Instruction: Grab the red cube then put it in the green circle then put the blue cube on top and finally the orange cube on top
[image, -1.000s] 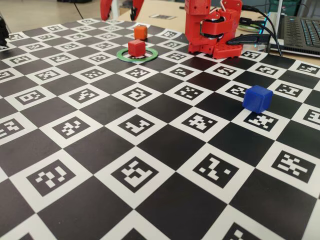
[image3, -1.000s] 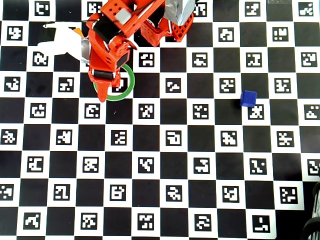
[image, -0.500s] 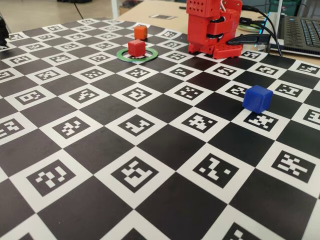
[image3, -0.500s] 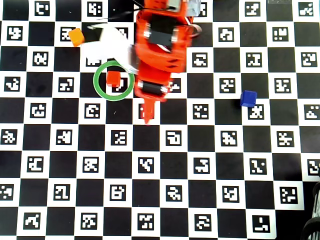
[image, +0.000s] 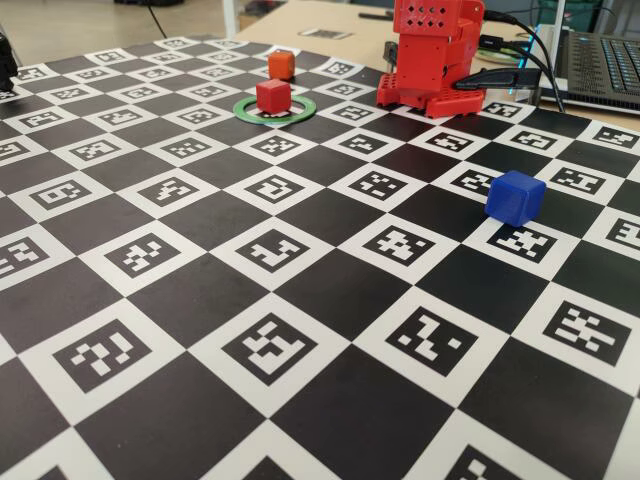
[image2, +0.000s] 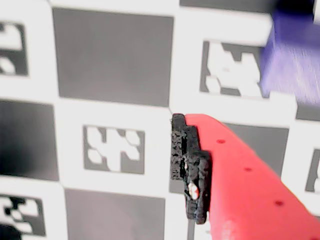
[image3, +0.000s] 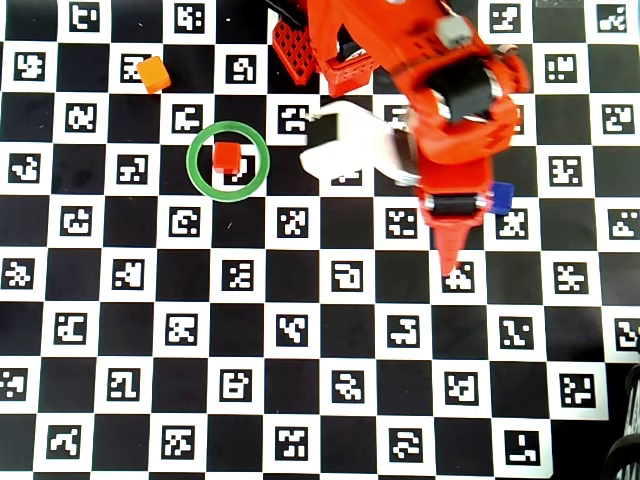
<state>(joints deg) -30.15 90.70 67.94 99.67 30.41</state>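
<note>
The red cube (image: 272, 96) (image3: 227, 156) sits inside the green circle (image: 302, 107) (image3: 192, 160), nothing touching it. Behind it, outside the ring, stands the orange cube (image: 281, 64) (image3: 152, 74). The blue cube (image: 515, 197) (image3: 503, 197) rests on the mat at the right, partly hidden by the arm in the overhead view. My gripper (image3: 385, 210) hangs above the mat just left of the blue cube, open and holding nothing; its white jaw is swung far out to the left. In the wrist view only the red finger (image2: 235, 190) shows, with the blurred blue cube (image2: 292, 55) at top right.
The arm's red base (image: 435, 55) stands at the mat's far edge. A laptop (image: 605, 60) and cables (image: 520, 60) lie behind it at the right. The chequered marker mat (image: 270, 350) covers most of the table.
The arm has swung right, from above the green circle to beside the blue cube. The red cube stays in the ring, uncovered now. The gripper stays open.
</note>
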